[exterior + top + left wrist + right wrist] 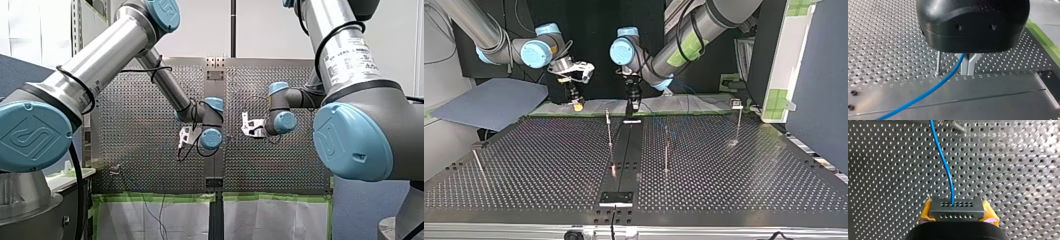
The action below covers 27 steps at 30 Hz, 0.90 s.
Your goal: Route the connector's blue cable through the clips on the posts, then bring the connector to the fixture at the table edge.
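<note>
Pinched between the yellow pads (990, 217) of my right gripper (956, 214), close under the right wrist camera: the grey connector (956, 208), held firm, rows of small holes facing outward. Rising from its middle, the blue cable (944, 162), curving away over the perforated table (885, 170).

Close under the left wrist camera, the black housing of my left gripper (968, 68). Metal fingers (972, 62) drawn narrow, tips together, with the cable coming out at their roots and running down across the table's smooth centre strip. Seemingly closed on the cable. Just beside the fingers, a thin post (938, 62), upright.

From the top view, both grippers at the table's far edge: mine on the right arm left of the centre strip, over the green-taped border; mine on the left arm above the strip's far end. Near edge of the strip: a black plate (616, 198), well apart from the connector.
</note>
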Motion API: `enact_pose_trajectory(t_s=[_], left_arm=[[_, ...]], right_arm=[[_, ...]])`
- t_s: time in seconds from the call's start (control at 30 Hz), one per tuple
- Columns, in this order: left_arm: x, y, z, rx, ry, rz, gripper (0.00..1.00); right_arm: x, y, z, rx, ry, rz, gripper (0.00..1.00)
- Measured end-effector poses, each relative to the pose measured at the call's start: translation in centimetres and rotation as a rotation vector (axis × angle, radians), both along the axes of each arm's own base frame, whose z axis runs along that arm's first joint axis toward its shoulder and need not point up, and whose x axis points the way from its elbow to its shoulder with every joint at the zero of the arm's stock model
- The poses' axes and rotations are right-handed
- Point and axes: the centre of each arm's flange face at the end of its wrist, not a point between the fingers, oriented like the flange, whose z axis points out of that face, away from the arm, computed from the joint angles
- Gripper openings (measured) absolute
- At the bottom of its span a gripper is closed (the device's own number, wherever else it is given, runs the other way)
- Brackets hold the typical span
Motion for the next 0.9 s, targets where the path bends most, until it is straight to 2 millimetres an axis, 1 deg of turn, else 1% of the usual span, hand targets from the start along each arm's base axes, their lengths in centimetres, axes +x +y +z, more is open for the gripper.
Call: enact_pose_trajectory(t_s=[0.17, 0.3, 0.9], left_arm=[[0.2, -0.5, 0.3, -0.008, -0.006, -0.005, 0.04], [0.4, -0.7, 0.5, -0.009, -0.010, -0.004, 0.04], [0.9, -1.1, 1.2, -0.012, -0.013, -0.017, 0.04]], right_arm=[[-0.7, -0.7, -1.4, 0.011, 0.000, 0.000, 0.00], [-1.1, -1.1, -1.9, 0.015, -0.004, 0.004, 0.00], [-2.6, -3.2, -1.3, 0.001, -0.084, 0.013, 0.00]])
